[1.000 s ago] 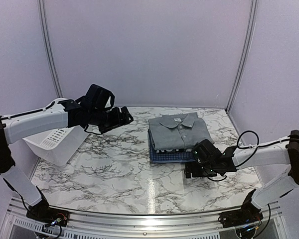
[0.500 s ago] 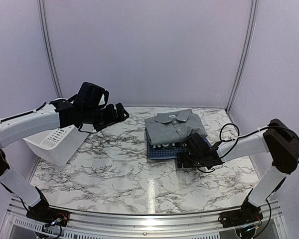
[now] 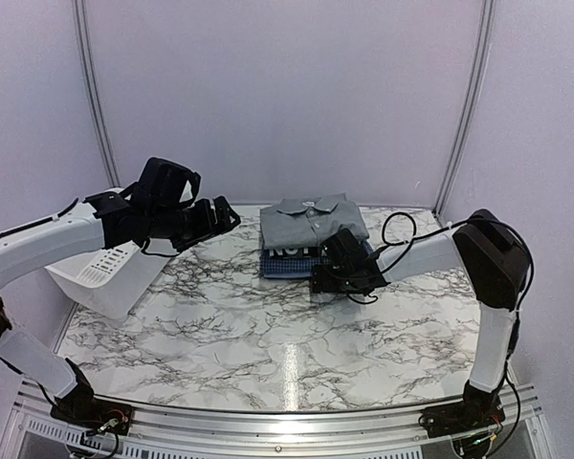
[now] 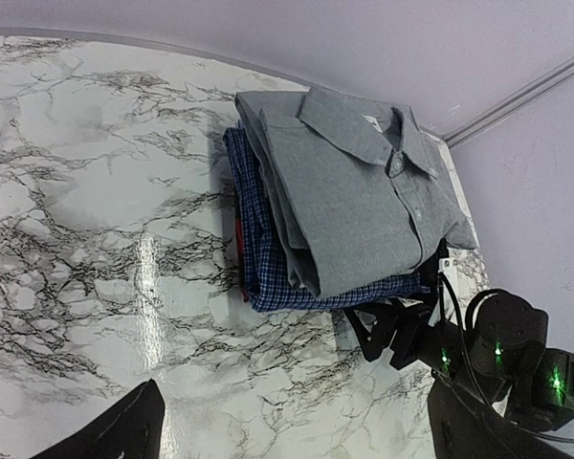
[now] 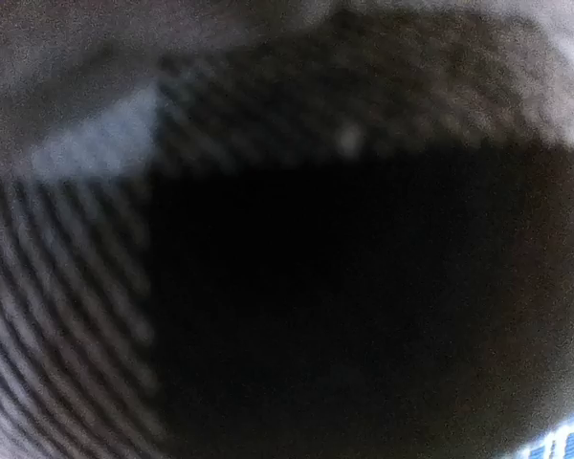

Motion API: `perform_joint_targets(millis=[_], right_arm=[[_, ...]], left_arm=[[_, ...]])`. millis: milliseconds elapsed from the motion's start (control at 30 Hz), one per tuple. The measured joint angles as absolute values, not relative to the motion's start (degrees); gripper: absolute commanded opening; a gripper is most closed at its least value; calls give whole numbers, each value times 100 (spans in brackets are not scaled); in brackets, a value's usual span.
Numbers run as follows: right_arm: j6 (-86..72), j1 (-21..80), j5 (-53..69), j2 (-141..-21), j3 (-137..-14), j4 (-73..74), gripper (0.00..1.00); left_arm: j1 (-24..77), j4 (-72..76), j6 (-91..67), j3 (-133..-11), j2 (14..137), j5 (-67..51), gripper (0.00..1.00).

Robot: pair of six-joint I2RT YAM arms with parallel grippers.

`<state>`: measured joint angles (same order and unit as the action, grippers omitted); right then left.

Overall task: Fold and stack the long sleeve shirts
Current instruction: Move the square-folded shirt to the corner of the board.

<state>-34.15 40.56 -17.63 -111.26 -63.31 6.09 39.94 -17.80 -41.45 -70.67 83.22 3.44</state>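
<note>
Slippage risk: right jaws, spread empty against the shirt stack (image 3: 297,251), may shove the grey shirt (image 4: 354,201) off the blue checked shirt (image 4: 268,253); left jaws released.

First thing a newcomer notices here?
The stack of folded shirts at the far middle of the marble table, grey collared shirt on top, blue checked shirt low in it. The right end effector sits against its near edge; the left end effector hangs open above the table, near a white tub.
</note>
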Motion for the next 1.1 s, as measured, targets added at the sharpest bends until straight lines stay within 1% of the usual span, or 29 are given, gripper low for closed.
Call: perform_joint_targets(millis=[400, 700, 833, 1100], right_arm=[[-3159, 3472, -1332, -12355, -8228, 987, 96], [-3028, 3310, -1256, -13122, -9485, 1358, 96], [-2967, 3247, -1162, -13253, -9701, 1393, 96], [-2716, 3127, -904, -13266, -9754, 1409, 99]], left_arm=[[3865, -1787, -4075, -6901, 8103, 261, 99], [3828, -1787, -4066, -6879, 8031, 235, 99], [3820, -1789, -4064, -6855, 7999, 196, 99], [3813, -1785, -4066, -6849, 7966, 189, 99]])
